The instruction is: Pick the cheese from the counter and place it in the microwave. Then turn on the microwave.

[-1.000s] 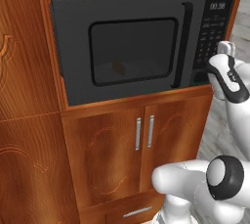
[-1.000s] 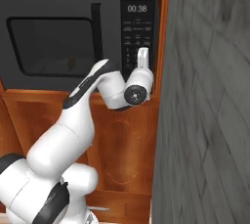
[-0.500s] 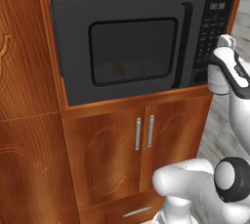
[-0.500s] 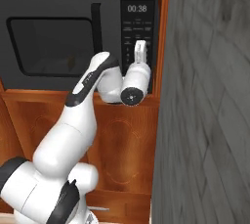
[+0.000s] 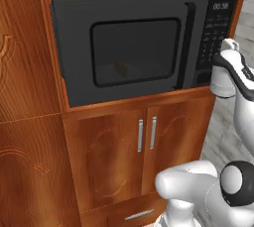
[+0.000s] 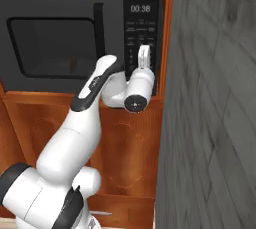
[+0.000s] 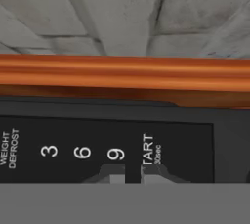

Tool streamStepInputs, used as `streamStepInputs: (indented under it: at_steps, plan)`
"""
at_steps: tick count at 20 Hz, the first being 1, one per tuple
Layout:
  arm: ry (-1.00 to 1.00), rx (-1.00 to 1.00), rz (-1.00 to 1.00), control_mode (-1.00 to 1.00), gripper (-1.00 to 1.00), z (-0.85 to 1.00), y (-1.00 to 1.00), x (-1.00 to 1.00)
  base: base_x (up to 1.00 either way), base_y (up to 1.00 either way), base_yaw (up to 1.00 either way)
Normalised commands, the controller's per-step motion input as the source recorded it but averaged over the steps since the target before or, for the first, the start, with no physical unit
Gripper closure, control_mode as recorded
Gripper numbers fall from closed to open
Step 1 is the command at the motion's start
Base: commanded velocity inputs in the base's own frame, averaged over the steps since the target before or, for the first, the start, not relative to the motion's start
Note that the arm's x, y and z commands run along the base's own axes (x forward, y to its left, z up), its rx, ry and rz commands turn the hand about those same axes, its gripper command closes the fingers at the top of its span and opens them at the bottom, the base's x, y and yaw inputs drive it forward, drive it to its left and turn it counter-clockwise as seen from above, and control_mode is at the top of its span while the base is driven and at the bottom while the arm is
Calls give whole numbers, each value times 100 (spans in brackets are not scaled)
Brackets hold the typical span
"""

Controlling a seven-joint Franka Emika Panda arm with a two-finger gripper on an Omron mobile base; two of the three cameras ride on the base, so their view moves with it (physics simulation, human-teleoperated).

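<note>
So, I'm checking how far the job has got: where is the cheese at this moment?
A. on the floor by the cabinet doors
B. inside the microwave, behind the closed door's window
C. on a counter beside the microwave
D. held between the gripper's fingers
B: the cheese shows as a small tan chunk through the dark window of the microwave, whose door is shut.
</note>
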Motion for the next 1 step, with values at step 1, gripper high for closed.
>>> streamStepInputs:
  at_steps: [1]
  plan:
    - [0,0,-1,-100,100,-6,0,11,0,0,0]
